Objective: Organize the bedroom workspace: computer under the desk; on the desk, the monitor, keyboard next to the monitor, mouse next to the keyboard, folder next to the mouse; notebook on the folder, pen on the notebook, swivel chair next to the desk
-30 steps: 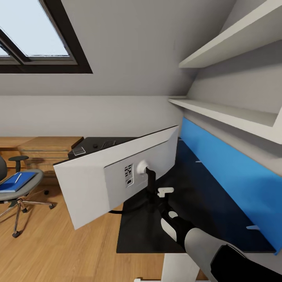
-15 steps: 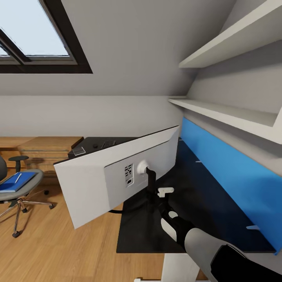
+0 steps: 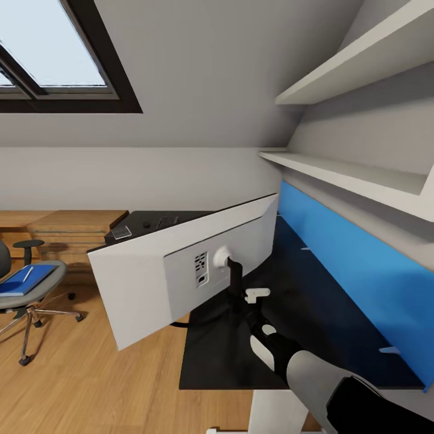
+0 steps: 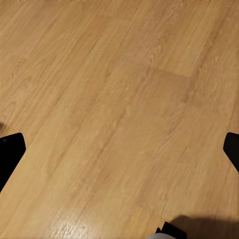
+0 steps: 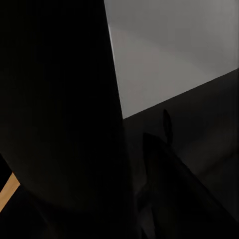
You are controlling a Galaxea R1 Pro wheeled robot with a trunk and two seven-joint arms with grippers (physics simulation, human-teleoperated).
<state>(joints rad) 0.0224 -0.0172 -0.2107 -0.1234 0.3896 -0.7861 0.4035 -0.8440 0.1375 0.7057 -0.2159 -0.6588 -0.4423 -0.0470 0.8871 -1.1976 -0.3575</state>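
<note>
our right gripper (image 3: pixel 248 301) jaws clasp the black stand of the wide pale-backed monitor (image 3: pixel 181 274), its long axis slanting left-near to right-far across the black desk (image 3: pixel 313 313).

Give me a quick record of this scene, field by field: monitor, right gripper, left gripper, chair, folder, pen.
monitor: pale back toward camera, tilted, over the black desk
right gripper: at the monitor's stand, grip cannot be told
left gripper: fingers apart above the wood floor
swivel chair: on the floor, apart from the desk
folder: blue, lying on the chair seat
pen: white, on the folder
</note>
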